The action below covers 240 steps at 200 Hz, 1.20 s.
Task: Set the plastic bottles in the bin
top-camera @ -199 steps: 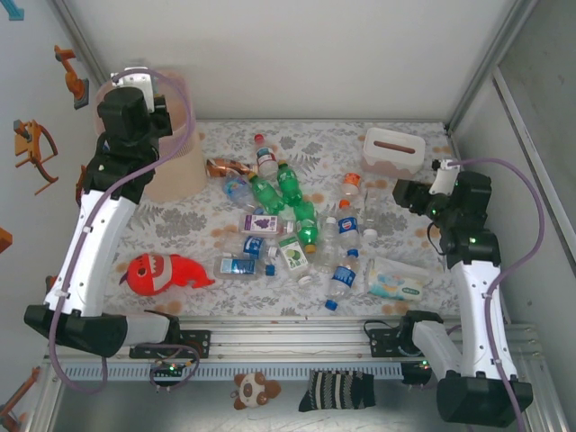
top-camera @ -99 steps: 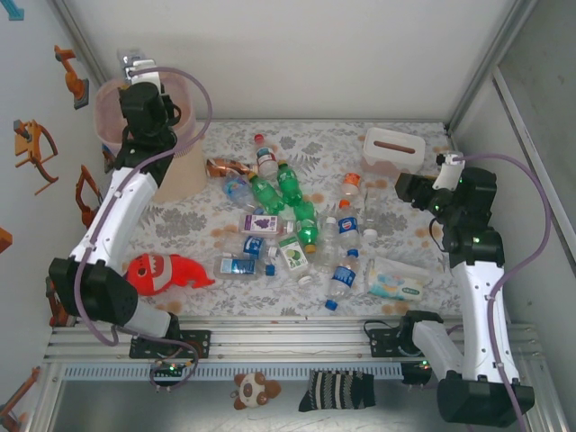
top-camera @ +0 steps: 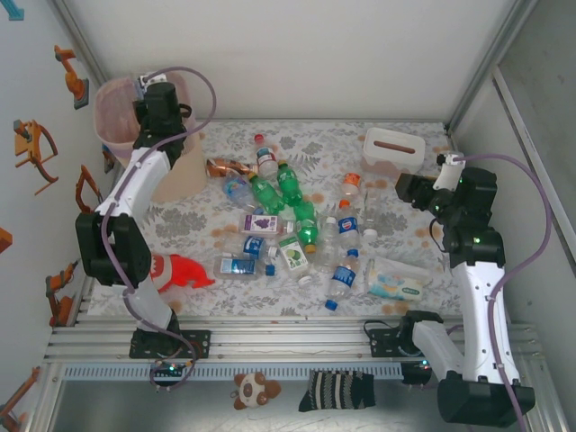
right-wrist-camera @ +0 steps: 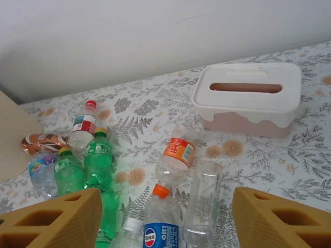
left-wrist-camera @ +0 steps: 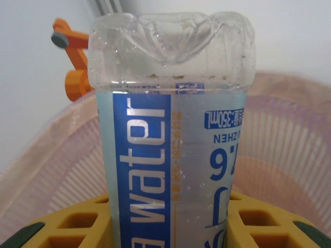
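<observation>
At the far left, the left claw (left-wrist-camera: 168, 227) is closed on a water bottle (left-wrist-camera: 170, 129), which sits clamped between its yellow fingers (left-wrist-camera: 67, 227). The bottle's long axis runs across the claw's reach, with the dimpled base pointing up and the neck end hidden down between the fingers. It is clear and part-filled with beaded droplets inside, and it wears a blue label whose white lettering runs sideways. It hangs over the open mouth of the bin (top-camera: 180, 175), whose ribbed pink inside shows behind it. A second ago this arm was higher with its wrist near the bin's near rim. It has since stretched toward the back, and its elbow now covers part of the red plush fish (top-camera: 184, 270). In the middle of the flowered tabletop (top-camera: 360, 135) the loose bottles (top-camera: 297, 225) lie as before, green ones (right-wrist-camera: 98, 157) and clear ones on their sides pointing every which way. Further right are the white tissue box (top-camera: 393, 150) and the wipes pack (top-camera: 396, 283). At the right, the right claw (right-wrist-camera: 166, 194) hovers with its jaws apart and nothing between them, hardly moved.
</observation>
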Tool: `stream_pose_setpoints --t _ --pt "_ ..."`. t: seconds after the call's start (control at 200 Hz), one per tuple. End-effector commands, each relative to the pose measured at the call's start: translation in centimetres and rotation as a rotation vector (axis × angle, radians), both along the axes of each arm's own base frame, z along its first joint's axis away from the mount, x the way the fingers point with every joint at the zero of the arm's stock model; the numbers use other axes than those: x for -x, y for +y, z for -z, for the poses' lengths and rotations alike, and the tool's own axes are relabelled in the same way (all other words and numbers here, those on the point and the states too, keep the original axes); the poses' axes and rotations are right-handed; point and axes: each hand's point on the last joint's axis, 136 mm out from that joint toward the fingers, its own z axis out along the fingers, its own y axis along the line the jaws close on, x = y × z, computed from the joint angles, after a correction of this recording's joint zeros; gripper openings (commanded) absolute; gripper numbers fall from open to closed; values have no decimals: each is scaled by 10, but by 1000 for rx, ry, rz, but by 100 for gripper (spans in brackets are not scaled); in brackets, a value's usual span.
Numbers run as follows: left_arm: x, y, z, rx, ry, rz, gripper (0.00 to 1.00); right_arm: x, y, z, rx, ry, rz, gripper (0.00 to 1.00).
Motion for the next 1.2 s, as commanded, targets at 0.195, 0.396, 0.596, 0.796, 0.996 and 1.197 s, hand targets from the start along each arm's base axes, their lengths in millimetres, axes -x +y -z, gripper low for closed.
stream_pose_setpoints --t 0.195,0.396,0.596,0.796,0.996,1.197 --pt "-14 12 19 179 98 1 37 -4 2 -5 -10 2 0 66" --pt "-16 15 38 259 180 -4 37 -9 4 1 -18 15 -4 66" --pt "-18 23 62 328 264 -31 39 -13 5 4 -19 24 -8 66" --pt "-22 31 87 425 336 -50 40 -16 7 8 -22 28 -14 66" --pt "-25 37 109 439 440 -68 40 -17 9 11 -18 36 -20 66" --pt "-26 37 126 456 485 -63 43 -19 9 14 -18 42 -21 66"
